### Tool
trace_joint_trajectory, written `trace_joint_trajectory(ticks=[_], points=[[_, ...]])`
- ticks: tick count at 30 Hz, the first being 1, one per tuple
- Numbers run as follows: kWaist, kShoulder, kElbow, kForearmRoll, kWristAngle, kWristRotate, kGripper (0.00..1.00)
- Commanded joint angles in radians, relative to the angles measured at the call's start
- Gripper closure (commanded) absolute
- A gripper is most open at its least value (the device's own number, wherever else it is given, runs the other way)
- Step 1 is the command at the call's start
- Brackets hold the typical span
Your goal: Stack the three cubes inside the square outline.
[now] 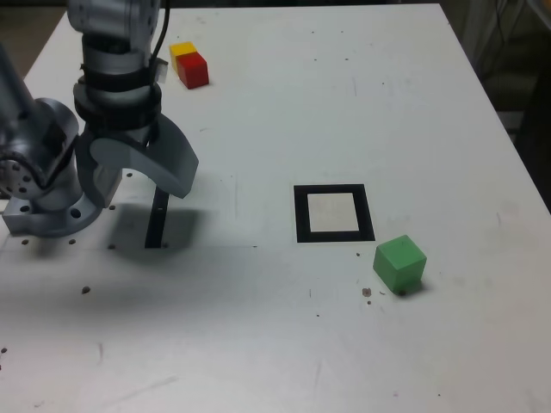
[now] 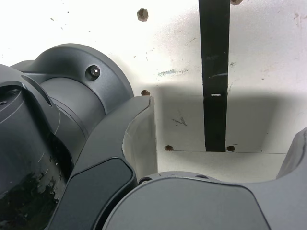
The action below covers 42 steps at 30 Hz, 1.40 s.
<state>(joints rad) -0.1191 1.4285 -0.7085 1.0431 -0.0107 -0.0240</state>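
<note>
The yellow cube (image 1: 181,53) and the red cube (image 1: 194,70) sit touching each other on the white table at the back, toward the exterior view's left. Alone at the front right lies the green cube (image 1: 399,263), just off the near right corner of the square outline (image 1: 300,215). That outline holds nothing in its pale centre. My gripper (image 1: 142,196) hangs low at the exterior view's left, far from all three cubes, open with nothing between its fingers. In the wrist view the gripper (image 2: 220,139) frames only bare table, and no cube shows there.
A thin black strip (image 1: 157,219) on the table runs under the gripper and shows between the fingers as the strip (image 2: 214,72) in the wrist view. The arm's base (image 1: 43,194) stands at the exterior view's left edge. Small screw holes (image 2: 142,14) dot the table.
</note>
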Motion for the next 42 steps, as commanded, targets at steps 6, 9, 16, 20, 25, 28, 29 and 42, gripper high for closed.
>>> trace_joint_trajectory(ticks=[6,9,16,20,25,28,29,42], points=[[-0.002,0.001,-0.008,0.011,-0.002,-0.002,0.01],[-0.002,-0.001,-0.010,0.011,-0.002,-0.002,0.01],[-0.002,-0.004,-0.013,0.017,-0.001,-0.002,0.01],[-0.002,-0.006,-0.028,0.038,0.004,-0.002,0.01],[0.007,-0.012,-0.071,0.082,0.026,0.001,0.01],[0.039,-0.012,-0.087,0.095,0.036,0.019,0.01],[0.056,-0.012,-0.090,0.097,0.038,0.029,0.01],[0.350,0.028,-0.174,0.122,0.066,0.233,0.01]])
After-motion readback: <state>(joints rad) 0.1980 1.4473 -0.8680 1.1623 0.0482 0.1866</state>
